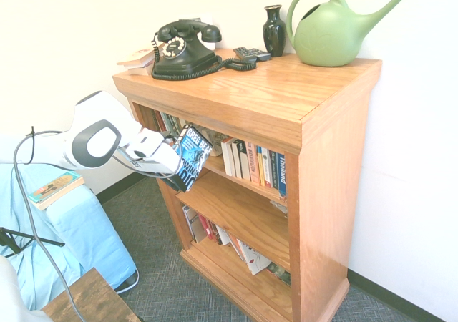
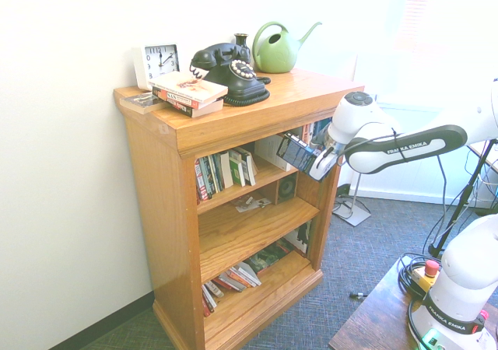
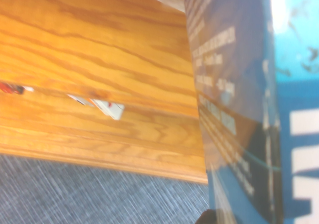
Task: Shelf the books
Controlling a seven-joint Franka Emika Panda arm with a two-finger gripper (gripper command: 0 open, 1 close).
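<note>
Clamped on the blue book (image 1: 192, 156), the gripper (image 1: 174, 167) holds it tilted at the mouth of the top shelf of the bookcase (image 1: 315, 193), just under the overhanging top edge. In the first exterior view a row of upright books (image 1: 254, 166) fills the right part of that shelf, and more volumes (image 1: 169, 124) lean far back on the left; the blue book sits at the gap between them. Below, the middle shelf (image 1: 240, 211) is mostly bare wood. On top stand a black telephone (image 1: 182, 49) and a green watering can (image 1: 333, 28), the can well back from the front edge.
</note>
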